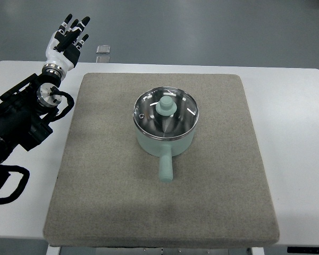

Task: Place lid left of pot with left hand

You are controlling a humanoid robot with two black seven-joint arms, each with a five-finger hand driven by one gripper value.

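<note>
One glass lid [166, 111] with a mint-green knob sits flat on the single mint pot [165, 133], whose handle points toward the near edge. The pot stands near the middle of one grey mat [95, 202] on the white bench [297, 159]. The left hand [69, 37] hovers at the far left corner, fingers spread, holding nothing.

Mint-green pot [165, 144], grey mat [95, 180], white table [297, 133], black-and-white left hand [68, 38].

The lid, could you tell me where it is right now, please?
In the top view the lid sits on the pot at the mat's centre, well right of the open left hand.
</note>
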